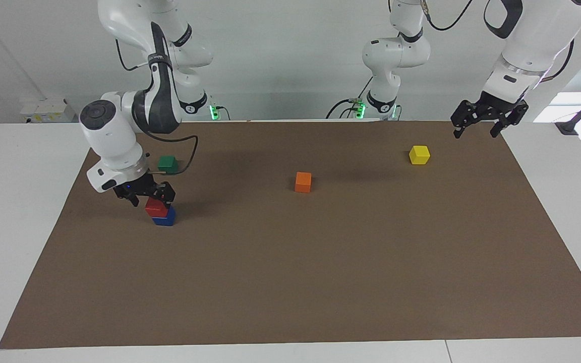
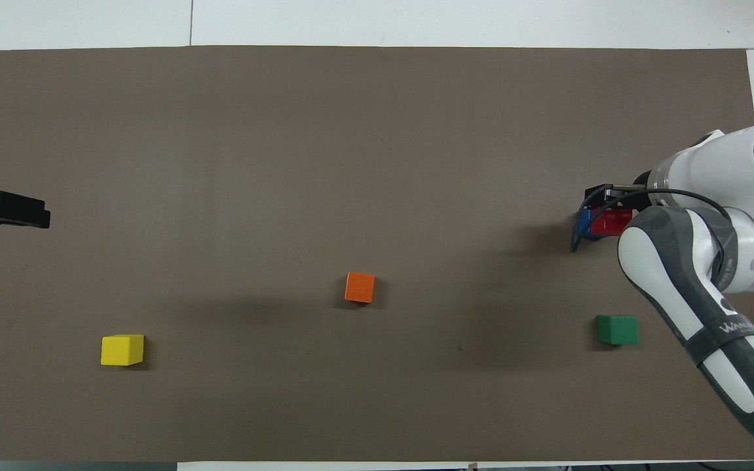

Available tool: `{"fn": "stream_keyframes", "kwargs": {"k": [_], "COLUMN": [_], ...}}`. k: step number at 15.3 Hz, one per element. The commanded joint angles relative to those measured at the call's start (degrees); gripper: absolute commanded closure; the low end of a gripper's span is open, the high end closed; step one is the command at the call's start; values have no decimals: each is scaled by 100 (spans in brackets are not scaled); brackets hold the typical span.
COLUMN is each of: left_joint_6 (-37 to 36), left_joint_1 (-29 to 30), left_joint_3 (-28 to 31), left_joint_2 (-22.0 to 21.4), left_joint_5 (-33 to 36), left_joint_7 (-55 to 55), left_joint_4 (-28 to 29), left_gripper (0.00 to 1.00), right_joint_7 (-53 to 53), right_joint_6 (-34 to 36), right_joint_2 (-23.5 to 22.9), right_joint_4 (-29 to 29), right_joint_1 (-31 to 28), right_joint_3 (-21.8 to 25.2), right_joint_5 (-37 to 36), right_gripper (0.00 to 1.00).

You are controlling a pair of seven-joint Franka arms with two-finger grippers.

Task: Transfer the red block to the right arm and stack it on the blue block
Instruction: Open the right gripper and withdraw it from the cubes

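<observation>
Red's on blue, job looks about done

Nearest me the green block (image 1: 168,163); farther out, red block (image 1: 155,206) sits on blue block (image 1: 164,218). Right gripper (image 1: 144,194) spread just above it; left gripper (image 1: 489,119) waits, released. Light, rigid cube, I'd pinch flat sides.

red block (image 1: 156,206) on blue block (image 1: 164,218)

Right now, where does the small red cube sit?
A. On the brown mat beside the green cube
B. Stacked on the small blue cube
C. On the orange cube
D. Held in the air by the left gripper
B: the small red cube rests on the small blue cube, with the right gripper open just above it.
</observation>
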State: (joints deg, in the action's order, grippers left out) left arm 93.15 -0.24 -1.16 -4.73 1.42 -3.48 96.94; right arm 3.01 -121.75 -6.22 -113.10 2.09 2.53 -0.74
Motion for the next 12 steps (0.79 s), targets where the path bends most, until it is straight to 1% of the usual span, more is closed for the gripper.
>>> {"fn": "stream_keyframes", "kwargs": {"k": [1, 5, 6, 7, 9, 10, 12], "left_joint_6": [1, -7, -7, -7, -7, -7, -7], "left_joint_1": [24, 24, 24, 24, 24, 24, 24], "left_joint_3": [2, 2, 2, 2, 2, 2, 2], "left_joint_2": [-99, -99, -99, -99, -99, -99, -99], "left_joint_5": [-45, -45, -45, -45, -45, -45, -45], "left_joint_7": [-48, -39, -48, -39, -39, -39, -39], "left_joint_4": [62, 62, 62, 62, 62, 62, 62], "left_gripper": [0, 0, 0, 0, 0, 0, 0], "right_joint_7": [-757, -793, -785, -785, -785, -785, -802], "right_joint_6": [598, 1125, 1405, 1826, 2661, 2900, 2990], "right_joint_2": [279, 823, 929, 1008, 1027, 1027, 1053], "right_joint_4": [445, 516, 595, 744, 1209, 1359, 1509], "right_joint_1": [-41, -33, -33, -33, -41, -59, -85], "right_joint_3": [-16, -24, -42, -42, -51, -51, -51], "right_joint_5": [48, 48, 57, 57, 48, 48, 48], "right_gripper": [0, 0, 0, 0, 0, 0, 0]}}
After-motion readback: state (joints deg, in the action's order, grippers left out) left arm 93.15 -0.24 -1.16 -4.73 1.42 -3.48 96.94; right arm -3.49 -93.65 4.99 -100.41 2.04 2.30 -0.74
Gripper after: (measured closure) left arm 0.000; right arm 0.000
